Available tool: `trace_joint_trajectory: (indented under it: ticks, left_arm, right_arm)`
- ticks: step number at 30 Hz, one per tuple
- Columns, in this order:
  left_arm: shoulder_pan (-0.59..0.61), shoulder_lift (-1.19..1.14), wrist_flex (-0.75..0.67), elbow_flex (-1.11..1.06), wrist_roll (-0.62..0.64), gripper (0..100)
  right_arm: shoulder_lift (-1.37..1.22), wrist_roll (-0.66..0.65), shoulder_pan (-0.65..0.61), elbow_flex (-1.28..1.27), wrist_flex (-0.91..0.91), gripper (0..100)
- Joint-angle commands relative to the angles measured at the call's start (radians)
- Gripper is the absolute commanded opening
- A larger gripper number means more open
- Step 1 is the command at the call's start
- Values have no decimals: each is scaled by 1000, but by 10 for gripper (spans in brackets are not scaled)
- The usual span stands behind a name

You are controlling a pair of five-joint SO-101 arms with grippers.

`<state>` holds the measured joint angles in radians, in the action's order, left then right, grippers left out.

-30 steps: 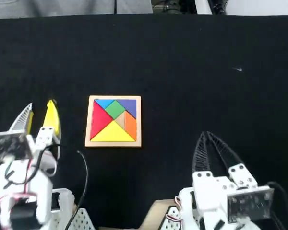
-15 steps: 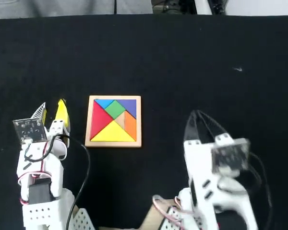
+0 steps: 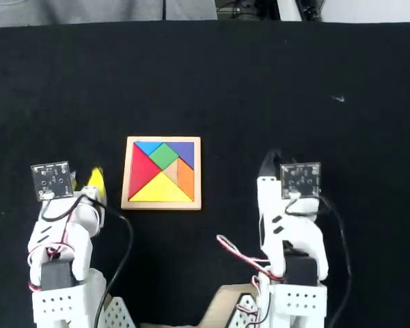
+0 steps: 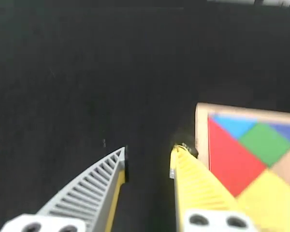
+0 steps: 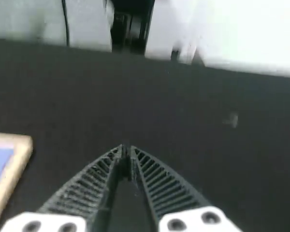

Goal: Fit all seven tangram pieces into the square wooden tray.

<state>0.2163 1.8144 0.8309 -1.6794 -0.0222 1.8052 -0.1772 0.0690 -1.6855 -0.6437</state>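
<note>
Covering the whole work surface, the black table [image 3: 294, 82] carries both arms at its near edge. The left arm [image 3: 61, 232] and the right arm [image 3: 290, 232] stand folded up over their bases, well apart from each other.

The square wooden tray [image 3: 161, 204] lies flat on the table ahead of the gap between the arms, closer to the left one. All seven coloured pieces sit inside its rim and fill the square:
- the yellow triangle [image 3: 160, 191] along the near side
- the red triangle [image 3: 142, 172] along the left side
- the orange piece [image 3: 186, 176] at the right
- the dark blue piece [image 3: 183, 149] in the far right corner
- the light blue triangle [image 3: 147, 146] in the far left corner
- the green square [image 3: 164, 156] between the two blue pieces
- the tan triangle [image 3: 169, 175] in the middle

The left gripper [image 4: 150, 152] has its grey and yellow fingers spread with nothing between them. Its yellow finger [image 4: 193, 188] lies near the tray's left rim, over bare table. The right gripper [image 5: 127, 151] has its black fingers pressed tip to tip and holds nothing. It points across the table to the right of the tray.
</note>
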Motion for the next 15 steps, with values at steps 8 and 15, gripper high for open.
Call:
trace_joint_trajectory:
  ticks: [8,15]
  left_arm:
    - [-10,6,443,-19,15,163]
    - [-10,5,443,-19,17,159]
  right_arm:
    - [88,-3,-20,1,-446,11]
    - [85,-3,-127,1,-658,11]
